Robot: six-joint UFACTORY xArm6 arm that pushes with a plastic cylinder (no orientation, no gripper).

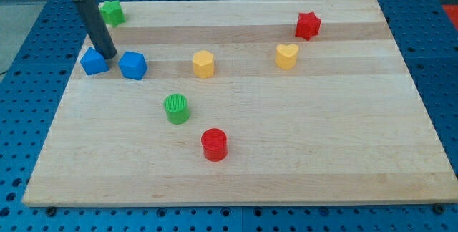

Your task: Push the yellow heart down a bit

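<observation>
The yellow heart lies on the wooden board in the upper right part of the view, just below and left of a red star. My tip is far to the view's left, between two blue blocks: a blue block on its left, which it touches or nearly touches, and a blue cube on its right. The rod rises from there to the view's top left.
A yellow pentagon-like block sits left of the heart. A green cylinder and a red cylinder lie near the middle. A green star is at the top left corner.
</observation>
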